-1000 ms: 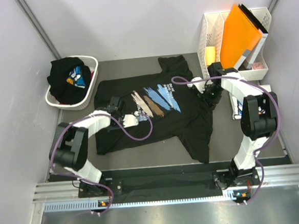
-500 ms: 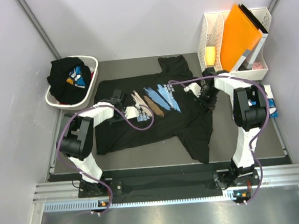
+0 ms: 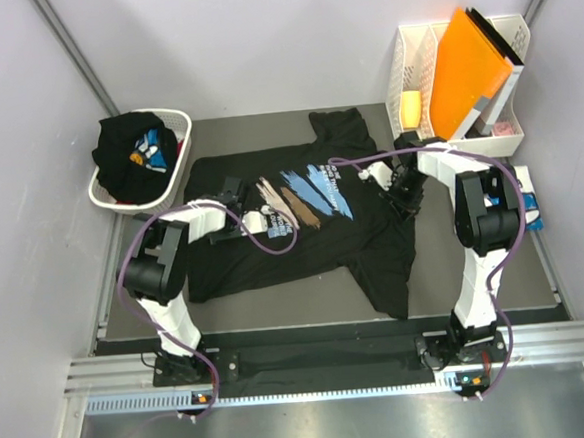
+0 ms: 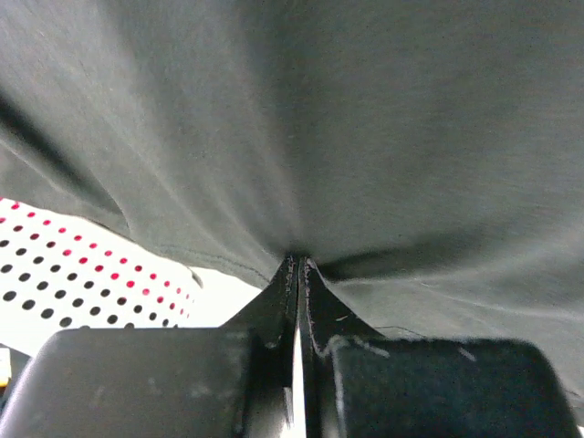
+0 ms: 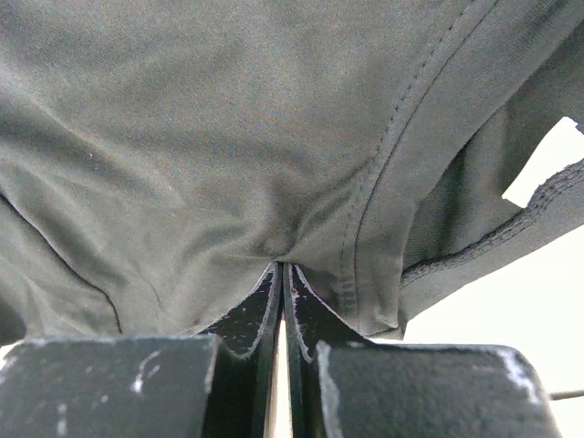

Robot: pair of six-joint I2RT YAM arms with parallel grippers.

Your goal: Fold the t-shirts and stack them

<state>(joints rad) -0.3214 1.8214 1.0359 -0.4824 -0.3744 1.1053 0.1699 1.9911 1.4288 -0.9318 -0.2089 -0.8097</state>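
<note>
My left fingers (image 4: pixel 290 278) are pressed together on a fold of the black t-shirt (image 3: pixel 314 243), and my right fingers (image 5: pixel 274 278) pinch its seamed edge. The shirt lies spread on the surface between them. I should draw the left pinch along the table and hold the right one still, keeping the cloth taut.

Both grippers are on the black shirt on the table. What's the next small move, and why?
Probably drag the left pinch slightly along the table while the right holds still: the left gripper and right gripper are each shut on a pinch of the black t-shirt, which lies spread print-up, unfolded.
</note>
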